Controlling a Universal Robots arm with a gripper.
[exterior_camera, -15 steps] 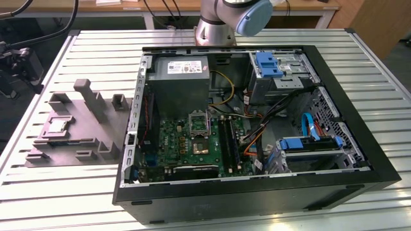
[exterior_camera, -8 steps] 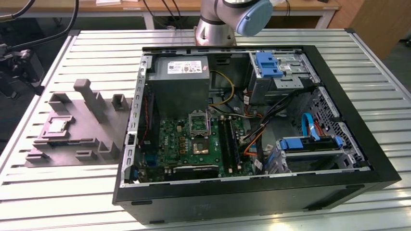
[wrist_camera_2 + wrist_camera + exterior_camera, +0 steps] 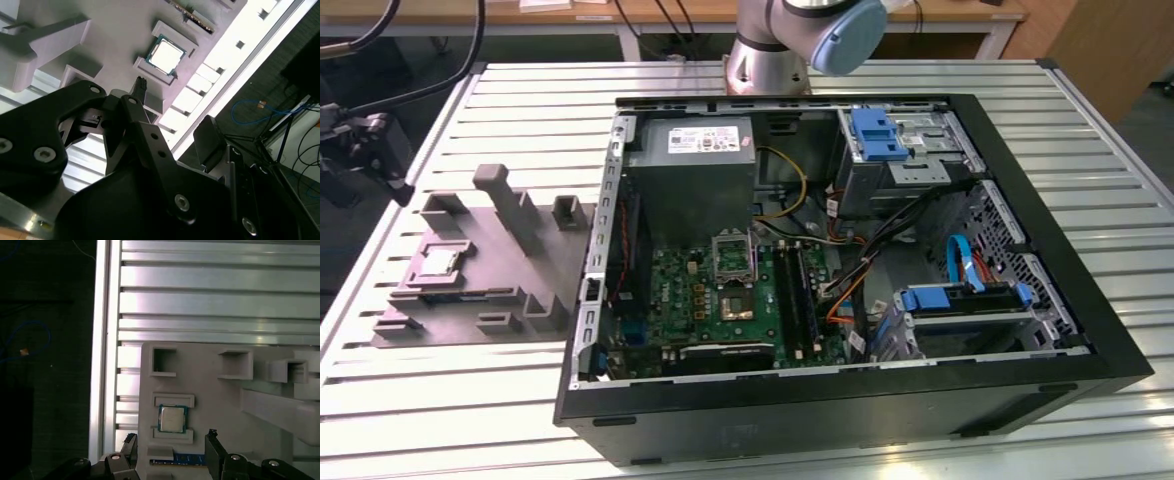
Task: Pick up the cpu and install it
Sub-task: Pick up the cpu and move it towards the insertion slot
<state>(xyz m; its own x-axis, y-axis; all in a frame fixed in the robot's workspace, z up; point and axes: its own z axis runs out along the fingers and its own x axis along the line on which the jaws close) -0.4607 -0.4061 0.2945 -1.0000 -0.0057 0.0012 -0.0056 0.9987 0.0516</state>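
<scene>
Spread black fingers (image 3: 212, 455) of the gripper (image 3: 171, 452) grasp nothing in the first wrist view. Just beyond their tips, on the line between them, the cpu (image 3: 172, 418) lies flat in its recess of the grey tray (image 3: 225, 405), not yet touched. A clean pickup probably calls for the chip centred between the fingers, a square descent, and a light closing on opposite edges, clear of the recess walls and without tilt.

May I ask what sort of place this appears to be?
Probably a robotics lab bench for computer assembly: an open computer case lies on a slatted metal table beside a grey tray holding the cpu, near a robot arm.
</scene>
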